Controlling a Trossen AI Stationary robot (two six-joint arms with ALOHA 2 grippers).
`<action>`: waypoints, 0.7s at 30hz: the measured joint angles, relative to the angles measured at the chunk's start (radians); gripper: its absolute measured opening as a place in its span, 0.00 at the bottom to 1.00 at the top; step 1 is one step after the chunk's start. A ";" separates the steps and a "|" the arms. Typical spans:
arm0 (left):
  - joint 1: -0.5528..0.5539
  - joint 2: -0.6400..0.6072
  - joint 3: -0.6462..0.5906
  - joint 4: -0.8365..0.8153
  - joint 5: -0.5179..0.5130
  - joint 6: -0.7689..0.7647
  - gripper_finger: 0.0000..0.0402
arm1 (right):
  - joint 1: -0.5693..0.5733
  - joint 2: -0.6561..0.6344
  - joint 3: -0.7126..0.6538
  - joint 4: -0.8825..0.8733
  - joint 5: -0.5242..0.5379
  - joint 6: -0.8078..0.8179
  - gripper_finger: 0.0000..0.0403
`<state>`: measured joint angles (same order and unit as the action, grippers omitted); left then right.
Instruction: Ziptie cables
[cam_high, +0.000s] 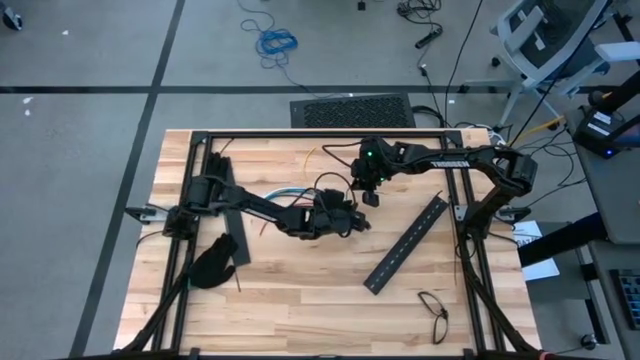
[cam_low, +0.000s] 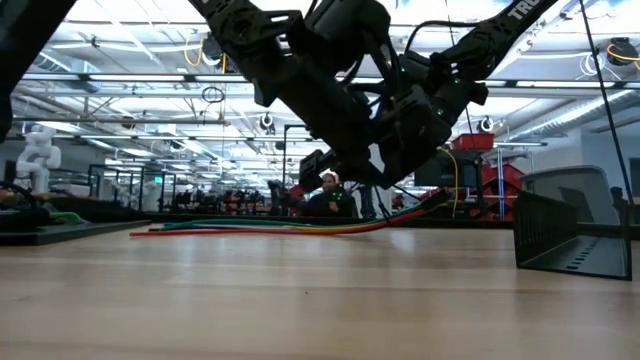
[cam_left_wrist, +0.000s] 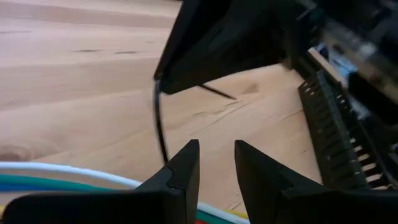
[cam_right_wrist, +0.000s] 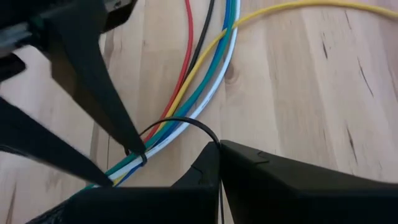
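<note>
Cables (cam_right_wrist: 205, 74) lying bundled on table (cam_high: 300, 310) near its middle, left of slotted black bar (cam_high: 407, 243); ziptie (cam_right_wrist: 180, 124) looped around them. Right claw (cam_right_wrist: 219, 163) clenched on ziptie's tail, just above cables. Left claw (cam_left_wrist: 216, 163) slightly parted beside ziptie strip, directly over cables; grip there not discernible

The cables (cam_right_wrist: 186, 106), running down the middle of the right wrist frame, are red, black, yellow, teal-green, blue and white, with one yellow strand arcing to the upper right. A thin black ziptie (cam_right_wrist: 180, 124) loops over them at lower centre. The table (cam_high: 300, 300) is pale wood in lengthwise planks with darker grain streaks. The slotted bar (cam_high: 407, 244), right of centre in the high frame, is black, as is the glove (cam_high: 212, 265) at lower left.
</note>
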<state>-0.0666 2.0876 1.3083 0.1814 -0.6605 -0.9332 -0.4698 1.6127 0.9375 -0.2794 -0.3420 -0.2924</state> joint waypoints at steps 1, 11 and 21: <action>0.000 0.000 0.000 -0.001 -0.001 0.002 0.24 | 0.000 0.000 0.000 -0.001 0.000 0.000 0.00; -0.006 -0.010 0.000 -0.215 0.004 -0.078 0.24 | 0.000 0.000 0.000 0.009 -0.001 0.002 0.00; -0.006 -0.019 0.009 -0.245 0.020 -0.061 0.24 | 0.000 0.000 0.000 0.023 0.000 0.018 0.00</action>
<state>-0.0723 2.0690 1.3175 -0.0636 -0.6405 -0.9942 -0.4698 1.6127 0.9375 -0.2568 -0.3424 -0.2749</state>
